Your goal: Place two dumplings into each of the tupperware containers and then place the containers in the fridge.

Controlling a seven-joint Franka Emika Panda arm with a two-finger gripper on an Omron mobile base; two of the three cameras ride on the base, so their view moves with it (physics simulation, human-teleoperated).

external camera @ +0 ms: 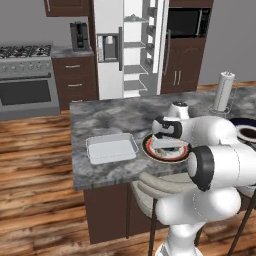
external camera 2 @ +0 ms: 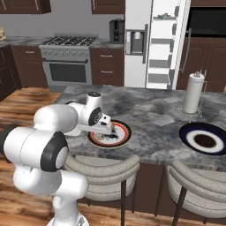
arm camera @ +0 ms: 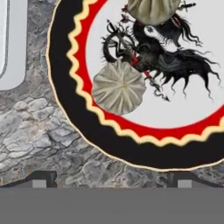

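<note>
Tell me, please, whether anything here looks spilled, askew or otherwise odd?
Nothing is spilled or broken. The one odd thing is the fridge, whose door stands open on its shelves. The dumplings sit neatly on the plate.

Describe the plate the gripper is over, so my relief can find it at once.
On the grey marble island, it is the round plate beside the white tub. Unlike the blue-rimmed plate near the paper towel roll, it has a black-and-red scalloped rim and carries dumplings.
</note>
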